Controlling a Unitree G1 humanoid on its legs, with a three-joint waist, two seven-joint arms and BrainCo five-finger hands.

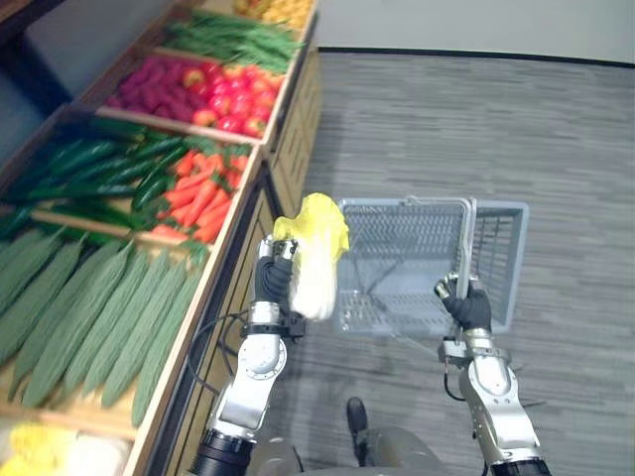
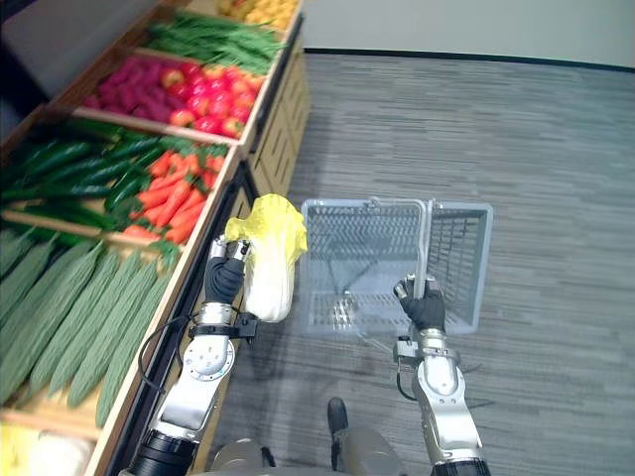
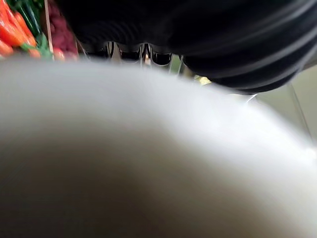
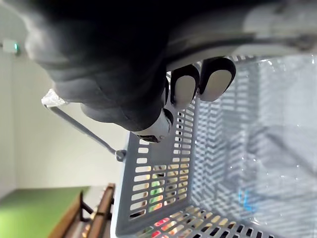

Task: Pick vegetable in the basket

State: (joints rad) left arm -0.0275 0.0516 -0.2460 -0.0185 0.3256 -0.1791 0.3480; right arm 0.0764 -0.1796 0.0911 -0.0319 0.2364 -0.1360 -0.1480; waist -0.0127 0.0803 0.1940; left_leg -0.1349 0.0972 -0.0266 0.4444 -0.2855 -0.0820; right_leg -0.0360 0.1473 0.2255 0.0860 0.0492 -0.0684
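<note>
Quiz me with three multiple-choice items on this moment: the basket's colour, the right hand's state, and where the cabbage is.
1. What colour is the slotted plastic basket?
A. Red
B. Green
C. Grey

2. How is the right hand?
A. Open, hanging free
B. Curled round the basket's metal wire handle
C. Curled into an empty fist

3. Where is the pale yellow-white leafy cabbage?
A. Lying in the basket
B. Held in the left hand, up beside the basket
C. Held in the right hand

Answers: 1 C, its walls and floor are grey; 2 B, its fingers clasp the handle; 3 B, the left hand's fingers wrap the cabbage outside the basket's wall.
</note>
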